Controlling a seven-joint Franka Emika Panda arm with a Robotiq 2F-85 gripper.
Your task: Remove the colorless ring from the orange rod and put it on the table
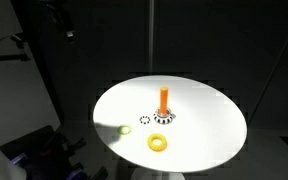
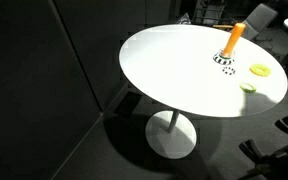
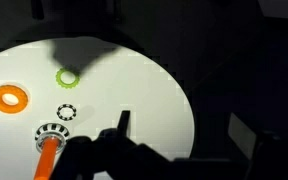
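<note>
White table (image 3: pixel 134 80) bears the black-and-white ring (image 3: pixel 67 112), lying apart from the wide-open hand (image 3: pixel 184 138).

Open table (image 1: pixel 212 118) around orange rod (image 1: pixel 163 100)

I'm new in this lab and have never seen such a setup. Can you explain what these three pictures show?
This is a robot arm that a person steers from a distance. Two pictures come from cameras standing outside it, looking at a round white table from different sides; the arm itself shows only in part there. The third comes from a camera on the arm's wrist, looking down past its pincer, which is open and holds nothing. On the table stands an orange rod. Lying apart from it are a small black-and-white ring, a yellow ring and a green ring.
</note>
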